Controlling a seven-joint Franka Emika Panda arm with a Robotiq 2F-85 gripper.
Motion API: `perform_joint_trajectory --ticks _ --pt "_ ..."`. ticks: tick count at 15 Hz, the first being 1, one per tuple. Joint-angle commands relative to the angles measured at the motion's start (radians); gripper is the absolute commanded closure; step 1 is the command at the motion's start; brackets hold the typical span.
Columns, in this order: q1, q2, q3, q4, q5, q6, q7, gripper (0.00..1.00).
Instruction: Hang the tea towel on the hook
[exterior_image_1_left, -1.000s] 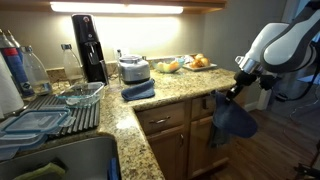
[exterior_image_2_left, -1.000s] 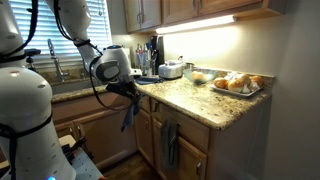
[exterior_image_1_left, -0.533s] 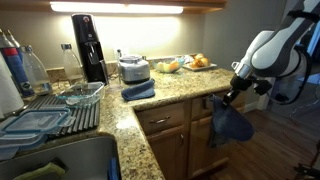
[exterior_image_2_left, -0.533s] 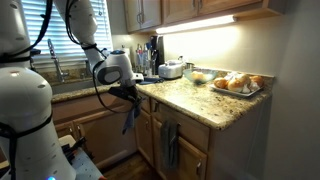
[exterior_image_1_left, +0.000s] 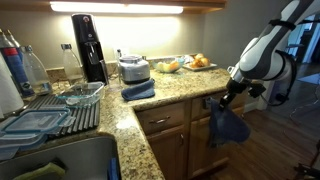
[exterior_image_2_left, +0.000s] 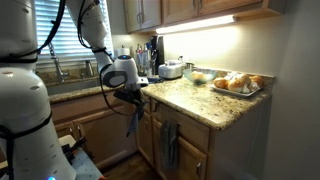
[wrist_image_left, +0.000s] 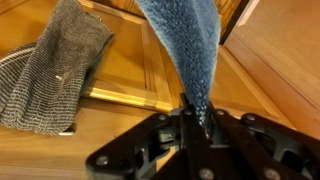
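Observation:
My gripper (exterior_image_1_left: 228, 98) is shut on the top of the tea towel (exterior_image_1_left: 230, 126), a thin medium-blue cloth that hangs limp below it in front of the lower cabinets. In the other exterior view the gripper (exterior_image_2_left: 135, 97) holds the tea towel (exterior_image_2_left: 133, 119) just off the counter's corner. In the wrist view the tea towel (wrist_image_left: 190, 50) runs from between the jaws (wrist_image_left: 197, 115) across the wooden cabinet front. I cannot make out a hook.
A darker grey towel (wrist_image_left: 60, 70) hangs on the cabinet front (exterior_image_2_left: 170, 143). A thick folded blue towel (exterior_image_1_left: 138, 90) lies on the granite counter (exterior_image_1_left: 170, 88). A toaster (exterior_image_1_left: 133, 68), food plates (exterior_image_2_left: 238, 84), a dish rack (exterior_image_1_left: 60, 110) and a sink are there.
The arm has moved a little closer to the cabinet front and slightly lower, carrying the hanging tea towel with it. The grip is unchanged.

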Motion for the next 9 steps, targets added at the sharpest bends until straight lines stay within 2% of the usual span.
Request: perform_joint_trajectory --ticks 1,9 --pt "-0.081 0.064 0.058 0.038 0.038 0.042 -0.071 0.95" --pt "-0.209 0.198 0.133 0.101 0.008 0.081 -0.104 0.95"
